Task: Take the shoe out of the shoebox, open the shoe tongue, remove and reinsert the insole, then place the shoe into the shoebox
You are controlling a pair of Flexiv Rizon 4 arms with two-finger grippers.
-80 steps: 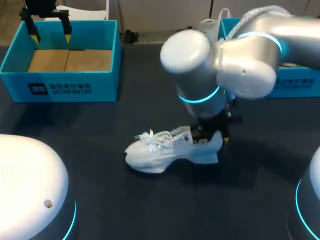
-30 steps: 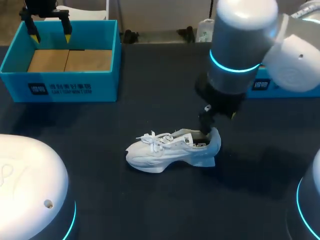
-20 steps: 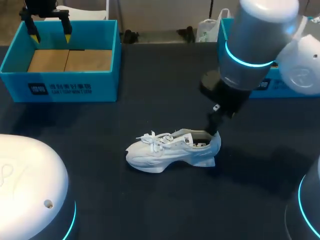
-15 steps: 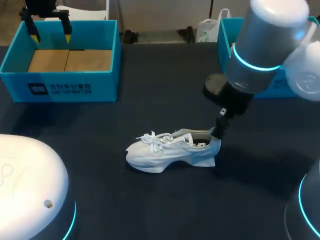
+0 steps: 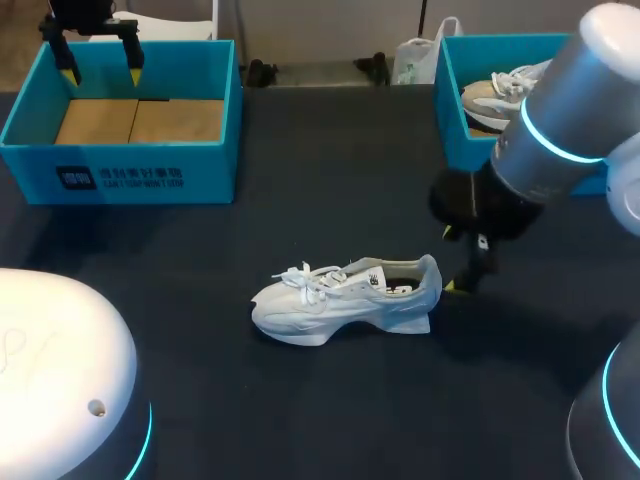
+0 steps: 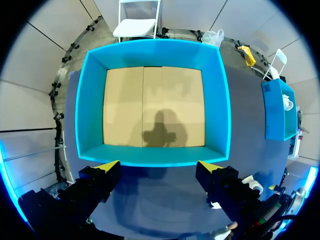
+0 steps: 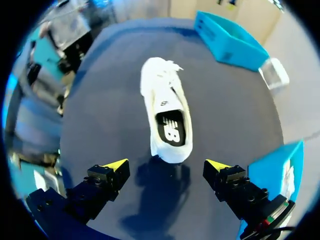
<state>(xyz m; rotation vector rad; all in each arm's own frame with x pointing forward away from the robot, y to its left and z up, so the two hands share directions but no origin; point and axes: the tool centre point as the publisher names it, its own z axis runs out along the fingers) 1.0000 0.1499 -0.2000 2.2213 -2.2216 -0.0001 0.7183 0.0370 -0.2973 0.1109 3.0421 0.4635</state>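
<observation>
A white shoe (image 5: 345,298) lies on its sole in the middle of the black table, toe to the left, laces loose. In the right wrist view the shoe (image 7: 167,117) is just ahead of my right gripper (image 7: 166,165), its dark insole (image 7: 171,128) showing in the opening. My right gripper (image 5: 450,260) hangs open just right of the heel, apart from it. My left gripper (image 5: 100,72) is open over the far rim of the left blue shoebox (image 5: 120,180), holding nothing. From the left wrist the shoebox (image 6: 150,156) is empty, with a cardboard floor, ahead of the open left gripper (image 6: 159,167).
A second blue shoebox (image 5: 455,140) at the back right holds another white shoe (image 5: 500,95). My right arm's big joint (image 5: 560,130) hangs above the table's right side. Bare black table (image 5: 300,200) lies between the two boxes and around the shoe.
My right gripper has pulled back from the shoe's heel opening and swung to the right, away from the shoe. The shoe stays put. The left arm has not moved.
</observation>
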